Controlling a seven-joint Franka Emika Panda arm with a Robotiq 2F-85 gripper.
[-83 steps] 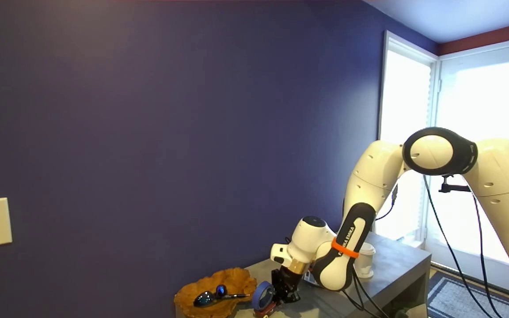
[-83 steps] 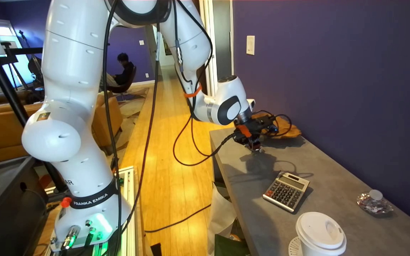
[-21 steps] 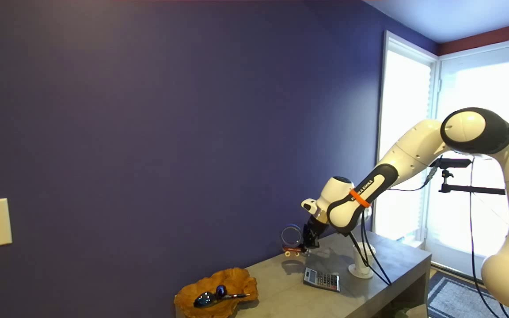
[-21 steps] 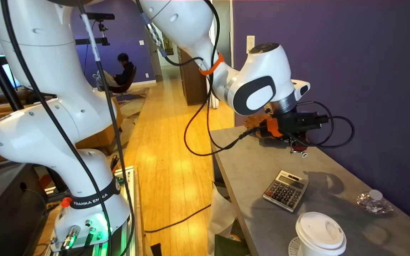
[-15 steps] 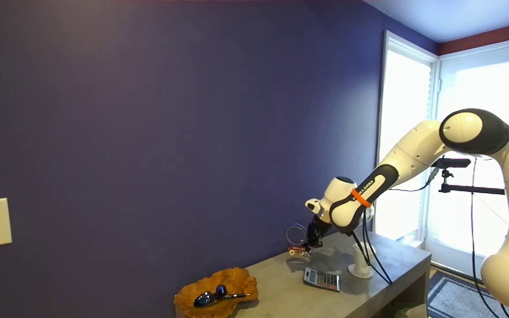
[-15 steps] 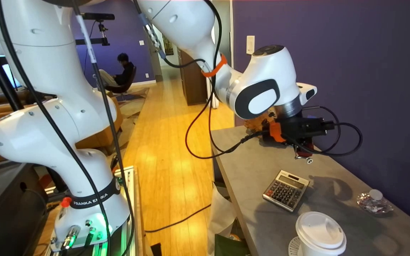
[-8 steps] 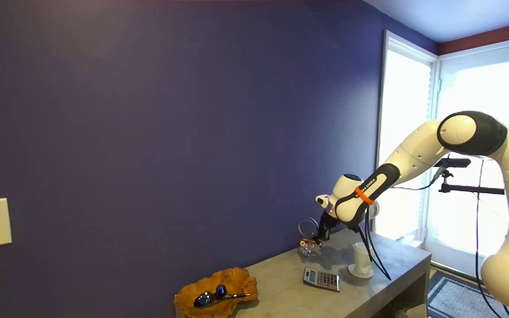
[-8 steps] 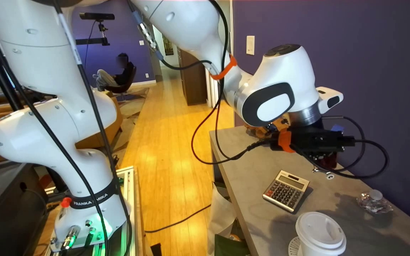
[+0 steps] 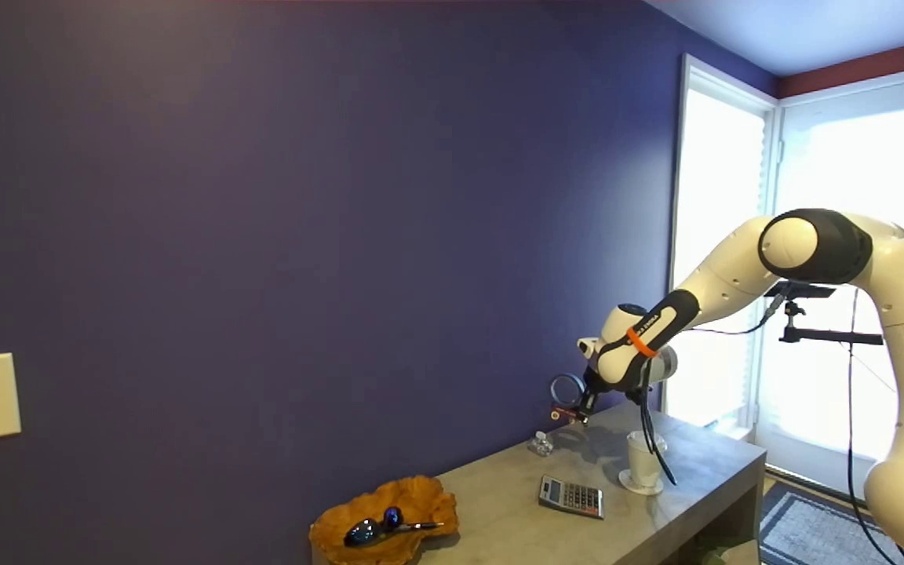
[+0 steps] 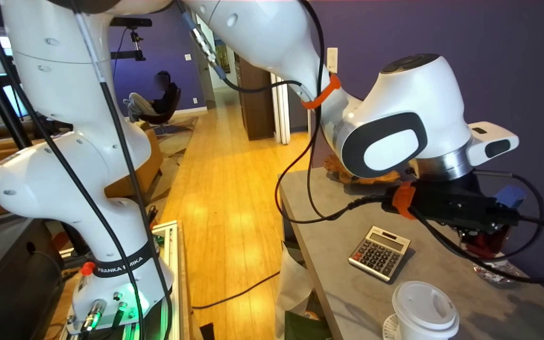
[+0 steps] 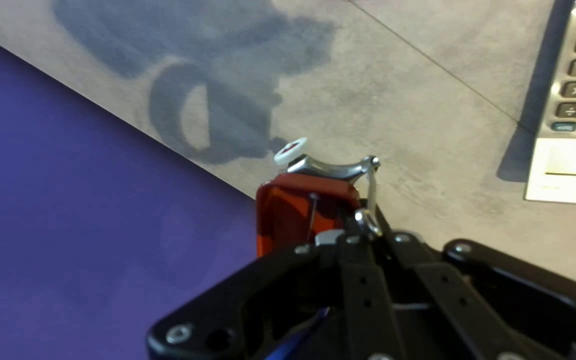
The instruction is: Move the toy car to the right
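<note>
The toy car is a small red wagon with white wheels and a metal handle. It shows in both exterior views as the red toy car and in the wrist view. A blue ring stands up from it; its blue edge also shows in the other views. My gripper is shut on the car's side wall near the handle. It holds the car above the grey table, close to the purple wall. The car's rear is hidden in the wrist view.
A calculator lies on the table. A white lidded cup stands near the front edge. A clear bag with a white cap lies by the wall. A wooden bowl with dark items is at the far end.
The gripper has carried the car up from beside the wooden bowl and along the wall, past the calculator. In the last second it moves rightward in both exterior views, over the clear bag's area.
</note>
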